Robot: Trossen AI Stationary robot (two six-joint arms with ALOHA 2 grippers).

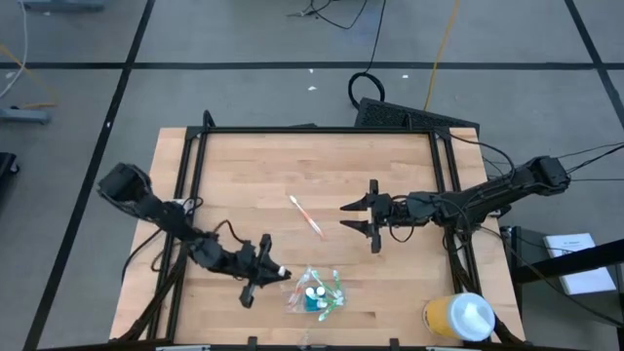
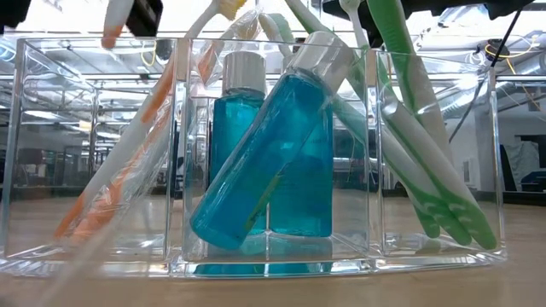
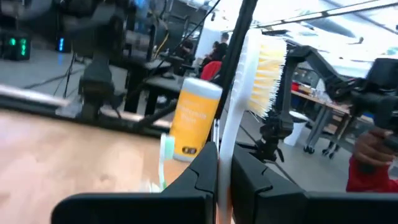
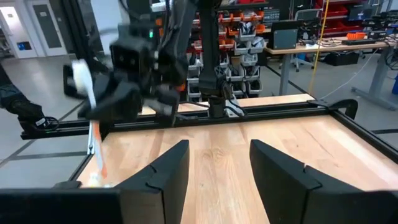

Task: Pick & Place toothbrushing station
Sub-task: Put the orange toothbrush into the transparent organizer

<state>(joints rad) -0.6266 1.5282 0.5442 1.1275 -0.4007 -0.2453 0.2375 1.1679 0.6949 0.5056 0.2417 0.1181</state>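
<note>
1. The left gripper (image 1: 276, 272), lower centre of the high view, pinches a white toothbrush (image 3: 239, 93) just beside the toothbrushing station (image 1: 314, 292).
2. The right gripper (image 1: 353, 219) waits mid-frame, fingers spread, near an orange toothbrush (image 1: 306, 215).
3. Risk: the brush tilts, catches the rim, and tips the light station.

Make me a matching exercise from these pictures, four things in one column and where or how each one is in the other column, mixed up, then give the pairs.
Things:
1. left tool
2. right tool
3. orange toothbrush
4. yellow cup

States or places:
A. lying loose on the wood, mid-table
B. standing at the table's near right corner
C. open, holding nothing, over the table
D. shut on a white toothbrush, beside the clear holder

Pairs: 1-D, 2-C, 3-A, 4-B
</note>
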